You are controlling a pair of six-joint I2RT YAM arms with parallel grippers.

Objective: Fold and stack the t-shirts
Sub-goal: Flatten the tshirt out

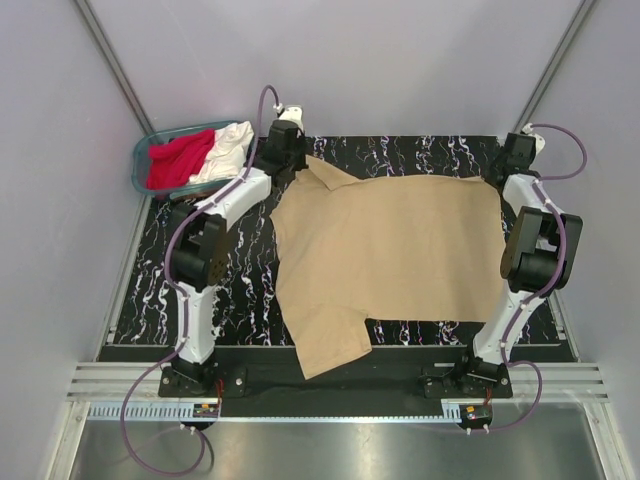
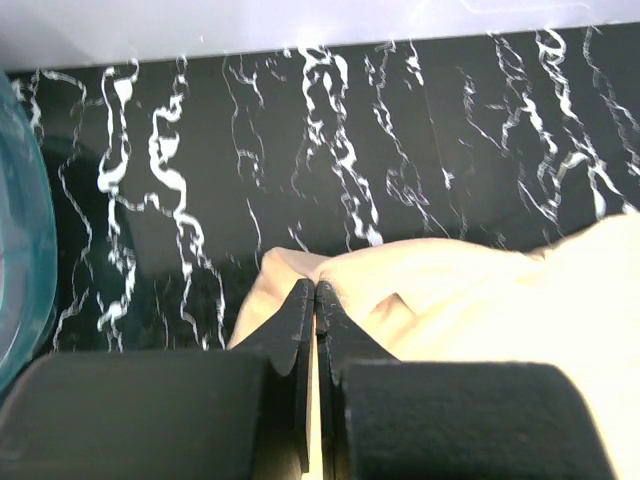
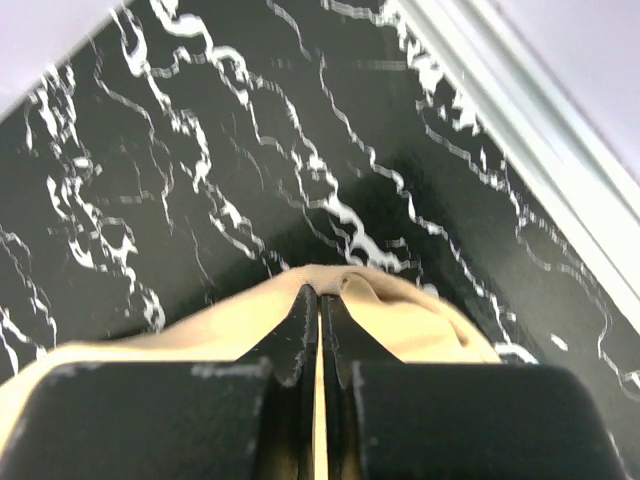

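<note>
Corners of t-shirt (image 1: 400, 250) sit in left tool (image 2: 316, 290) and right tool (image 3: 320, 296).

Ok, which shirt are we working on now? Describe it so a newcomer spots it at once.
On the black white-veined table, the tan t-shirt lies spread across the middle. The left pincer and right pincer are shut on its far corners. Unlike the red shirt and white shirt bunched in the teal basket at far left, it lies flat.

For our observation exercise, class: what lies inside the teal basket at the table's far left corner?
A crumpled red shirt and a white shirt beside it fill the basket. They cover its floor, so anything underneath them cannot be seen.
</note>
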